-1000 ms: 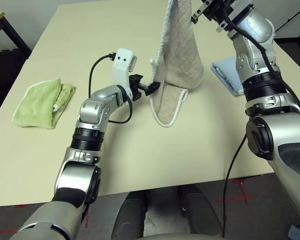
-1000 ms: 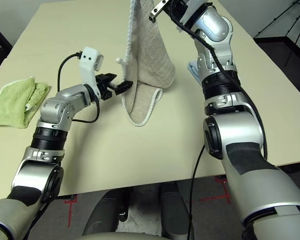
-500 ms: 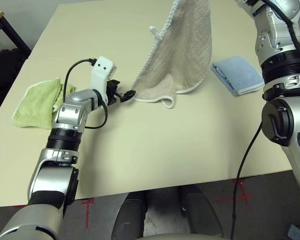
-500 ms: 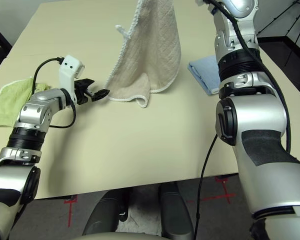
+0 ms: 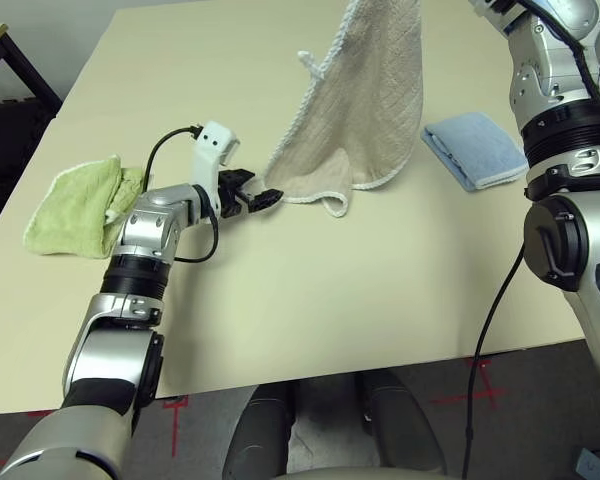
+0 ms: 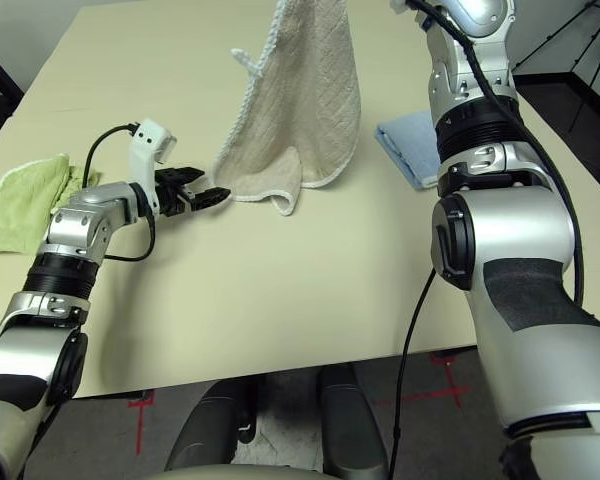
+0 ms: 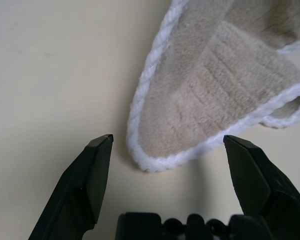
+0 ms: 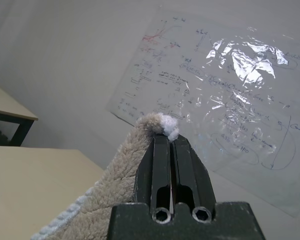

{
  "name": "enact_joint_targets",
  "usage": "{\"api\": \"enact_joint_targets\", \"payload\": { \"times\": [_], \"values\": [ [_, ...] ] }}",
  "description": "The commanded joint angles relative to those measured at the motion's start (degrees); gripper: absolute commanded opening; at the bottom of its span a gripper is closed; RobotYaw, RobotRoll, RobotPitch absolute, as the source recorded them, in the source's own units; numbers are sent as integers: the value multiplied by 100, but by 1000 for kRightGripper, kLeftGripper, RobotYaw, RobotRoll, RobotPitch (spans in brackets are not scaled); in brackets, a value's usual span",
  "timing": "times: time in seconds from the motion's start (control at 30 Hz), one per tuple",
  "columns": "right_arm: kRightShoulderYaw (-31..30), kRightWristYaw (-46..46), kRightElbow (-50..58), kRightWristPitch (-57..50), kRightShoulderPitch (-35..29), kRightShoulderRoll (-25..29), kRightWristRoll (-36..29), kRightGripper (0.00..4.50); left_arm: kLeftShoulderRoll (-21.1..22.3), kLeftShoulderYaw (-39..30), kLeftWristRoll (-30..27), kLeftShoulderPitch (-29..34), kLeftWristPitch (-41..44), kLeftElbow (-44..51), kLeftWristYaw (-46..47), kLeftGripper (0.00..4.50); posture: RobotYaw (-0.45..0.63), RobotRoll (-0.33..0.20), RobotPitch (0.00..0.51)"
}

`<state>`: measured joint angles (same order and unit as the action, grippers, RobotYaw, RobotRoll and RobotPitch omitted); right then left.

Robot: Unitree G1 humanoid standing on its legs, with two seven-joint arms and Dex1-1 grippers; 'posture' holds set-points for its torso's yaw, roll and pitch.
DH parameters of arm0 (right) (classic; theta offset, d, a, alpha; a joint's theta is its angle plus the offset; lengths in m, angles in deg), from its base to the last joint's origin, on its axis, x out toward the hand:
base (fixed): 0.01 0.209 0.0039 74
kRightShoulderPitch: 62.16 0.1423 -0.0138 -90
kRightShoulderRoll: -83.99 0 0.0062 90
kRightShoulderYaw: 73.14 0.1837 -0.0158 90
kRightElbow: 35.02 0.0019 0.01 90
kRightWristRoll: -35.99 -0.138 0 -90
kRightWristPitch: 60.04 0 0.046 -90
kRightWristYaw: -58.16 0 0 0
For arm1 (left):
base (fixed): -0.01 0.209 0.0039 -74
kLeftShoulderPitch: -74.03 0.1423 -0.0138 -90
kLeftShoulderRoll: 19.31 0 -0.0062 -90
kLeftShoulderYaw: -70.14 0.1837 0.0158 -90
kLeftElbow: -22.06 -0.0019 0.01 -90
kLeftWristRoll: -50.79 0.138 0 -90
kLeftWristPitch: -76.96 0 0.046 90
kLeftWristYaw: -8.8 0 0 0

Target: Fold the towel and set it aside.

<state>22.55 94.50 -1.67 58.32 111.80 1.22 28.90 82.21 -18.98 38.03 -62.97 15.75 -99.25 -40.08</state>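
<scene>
- Towel (image 5: 365, 110) hung from your raised right gripper (image 8: 169, 137), whose two black fingers were pressed together on its top corner, a tuft of white edging poking out above the tips.
- Your right arm (image 5: 560, 110) stood up steeply at the right of the table (image 5: 310, 310), lifting the cloth high enough that its upper part left the head camera's picture, while its lower edge lay crumpled on the tabletop near the middle.
- Your left arm (image 5: 145, 240) reached low across the table, forearm stretched forward and wrist bent toward the right, the gripper tilted slightly downward.
- Your left gripper (image 7: 167, 150) had its jaws spread wide, one finger on either side of the towel's lower corner, neither one touching the white stitching.
- A white loop (image 5: 307, 62) stuck out from the towel's left edge.
- A lime-green towel (image 5: 80, 205) lay bunched just beside your left forearm; a folded light blue towel (image 5: 475, 148) sat near your right arm.
</scene>
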Motion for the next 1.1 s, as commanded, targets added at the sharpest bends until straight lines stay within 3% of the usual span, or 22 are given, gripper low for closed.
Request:
{"api": "enact_joint_targets", "payload": {
  "times": [0.03,0.13,0.5,0.83,0.97,1.1],
  "values": [
    [34,61,56,39,43,7,-15,23,-7,-45,14,-60,13,-265,-36,4500,-21,0,163],
    [35,66,84,32,15,5,-18,0,-11,-94,-12,-87,10,-378,-40,3891,-21,0,164],
    [43,41,170,-11,-75,25,-16,0,-237,-265,-50,-575,-75,-1420,52,23,-29,0,166],
    [63,-12,218,-49,-241,85,-8,0,-225,-395,-29,-839,-54,-1840,46,23,-31,0,161],
    [132,-66,267,-196,-661,258,-31,0,274,-594,18,-918,-105,-1758,278,23,-25,0,163],
    [217,39,616,-607,-1381,552,-157,0,972,-880,-173,-1062,274,-1055,226,23,-13,0,170]
  ]
}}
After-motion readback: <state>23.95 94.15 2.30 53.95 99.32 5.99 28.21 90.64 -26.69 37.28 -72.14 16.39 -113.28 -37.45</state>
